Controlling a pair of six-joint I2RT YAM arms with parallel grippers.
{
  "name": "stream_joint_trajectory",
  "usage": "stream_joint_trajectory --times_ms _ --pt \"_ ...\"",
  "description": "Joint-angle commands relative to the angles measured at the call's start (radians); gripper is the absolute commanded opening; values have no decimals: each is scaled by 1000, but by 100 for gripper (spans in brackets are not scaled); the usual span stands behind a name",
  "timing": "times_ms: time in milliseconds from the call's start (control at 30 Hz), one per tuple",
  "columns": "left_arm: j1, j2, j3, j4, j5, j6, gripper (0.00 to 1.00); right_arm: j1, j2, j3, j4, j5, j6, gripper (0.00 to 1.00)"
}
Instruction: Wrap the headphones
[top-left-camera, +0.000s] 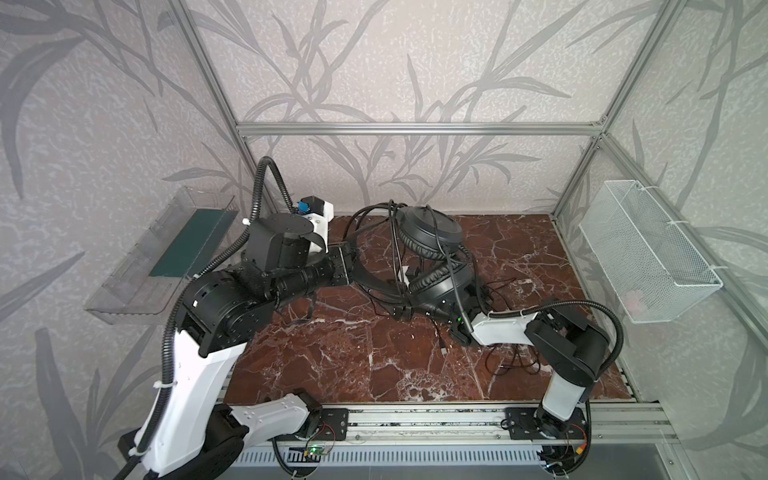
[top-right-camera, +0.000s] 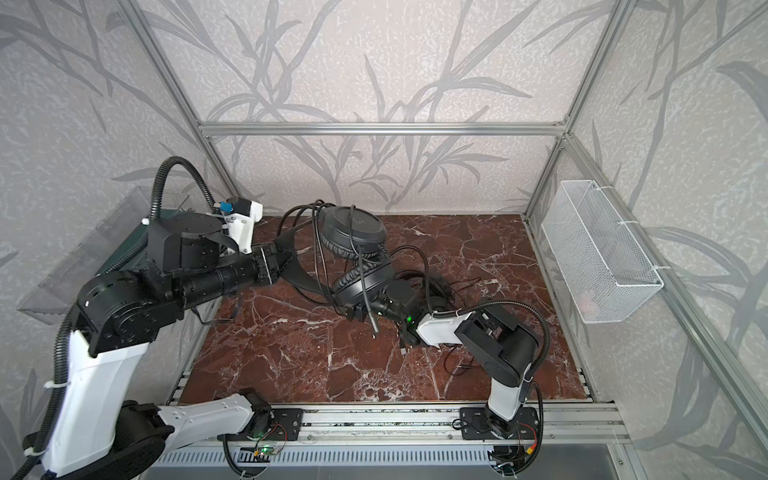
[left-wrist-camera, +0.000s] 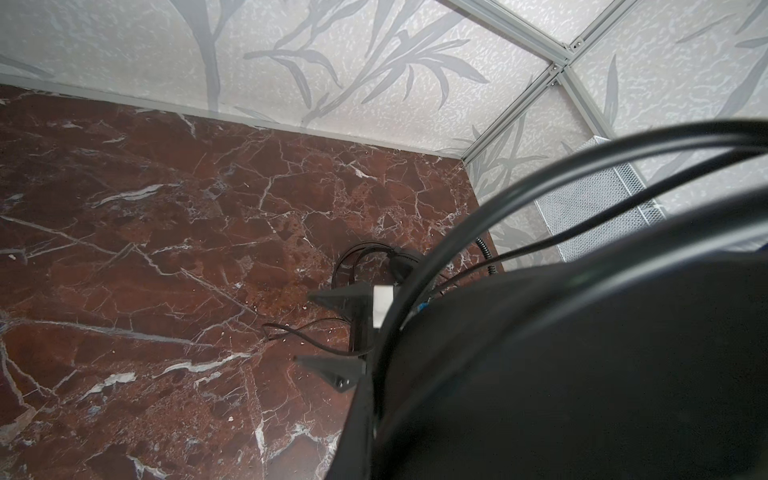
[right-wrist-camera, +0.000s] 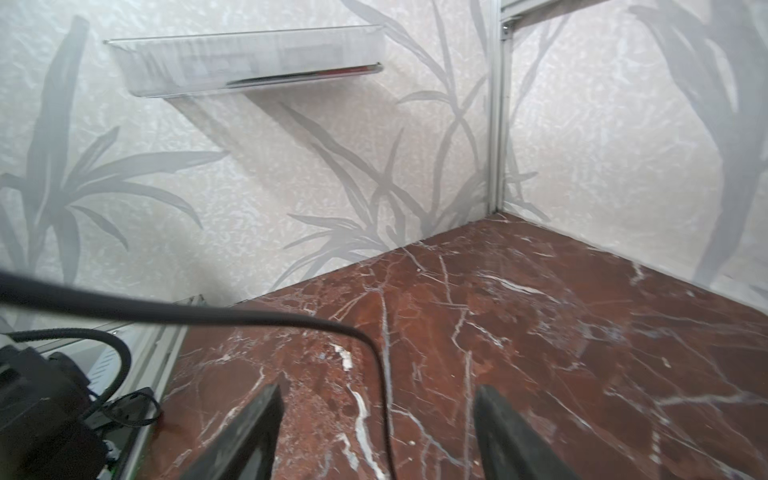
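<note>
The left end effector (top-left-camera: 351, 262) is shut on the headband (top-left-camera: 370, 286) of the headphones (top-left-camera: 430, 239), holding the headset off the counter (top-left-camera: 332, 357) at far centre-left. In both top views one round earcup (top-right-camera: 353, 232) faces up at the far side, and the padded earcup (top-right-camera: 365, 286) hangs lower, toward the right arm. Several loops of thin black cable (top-left-camera: 395, 249) run over and around the earcups, and the cable plug (top-right-camera: 374, 328) dangles just above the counter. In the left wrist view the headset fills the lower right as a dark blur, with cable strands (left-wrist-camera: 457, 232) arcing across.

The right end effector (right-wrist-camera: 378, 436) stands open, its two dark fingers (right-wrist-camera: 245, 432) well apart and holding nothing; a strand of cable (right-wrist-camera: 382, 374) passes between them without being pinched. In a top view it sits just under the lower earcup, near centre-right (top-right-camera: 392, 305).

More thin cable (top-left-camera: 515, 357) lies loosely coiled on the counter under the right arm. A white mesh basket (top-left-camera: 648, 249) hangs on the right wall and a clear plastic tray (top-left-camera: 137, 274) on the left wall.
</note>
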Motion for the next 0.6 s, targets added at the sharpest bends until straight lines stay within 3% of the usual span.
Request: stream_joint_trajectory --times_ms 0,167,367,567 --pt "1 0 47 42 -1 -17 0 2 62 39 76 60 -31 75" --pt "-1 1 48 44 6 -29 0 3 153 111 77 129 -41 75" --pt "1 13 64 39 5 -32 0 6 268 241 21 116 -33 74" --pt "1 24 62 44 6 -37 0 8 378 329 -35 151 -33 65"
